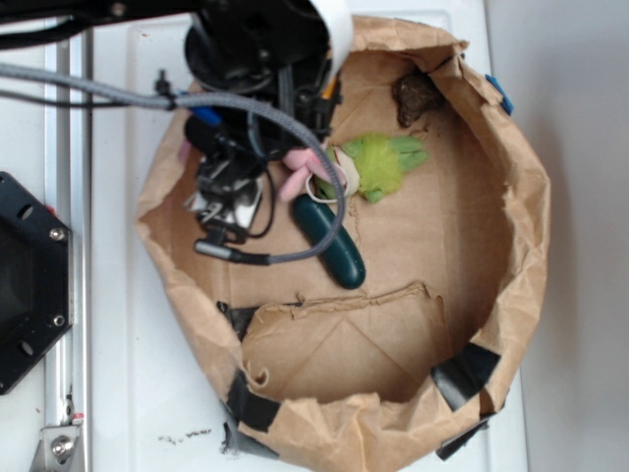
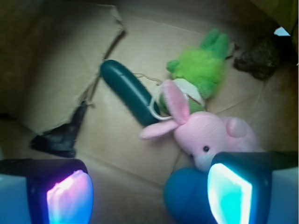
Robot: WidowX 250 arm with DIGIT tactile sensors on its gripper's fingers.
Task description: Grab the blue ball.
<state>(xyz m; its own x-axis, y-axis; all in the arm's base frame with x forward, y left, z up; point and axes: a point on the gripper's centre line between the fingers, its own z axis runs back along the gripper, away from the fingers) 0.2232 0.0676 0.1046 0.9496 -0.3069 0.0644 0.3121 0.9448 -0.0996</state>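
Observation:
The blue ball (image 2: 187,196) lies at the bottom of the wrist view, on the brown paper floor. It sits just inside my right finger (image 2: 231,193) and touches the chin of the pink plush rabbit (image 2: 210,133). My gripper (image 2: 149,191) is open, with a wide gap of bare paper between the ball and the left finger (image 2: 70,198). In the exterior view my gripper (image 1: 228,202) hangs low inside the paper bag at its left side, and the arm hides the ball.
A dark green capsule toy (image 2: 128,91) (image 1: 329,241) lies in front of the rabbit (image 1: 305,167). A green plush (image 2: 205,70) (image 1: 383,162) lies next to them, and a brown lump (image 1: 418,98) farther back. The bag's crumpled walls (image 1: 531,226) ring everything. A torn paper flap (image 1: 344,324) rises at the near side.

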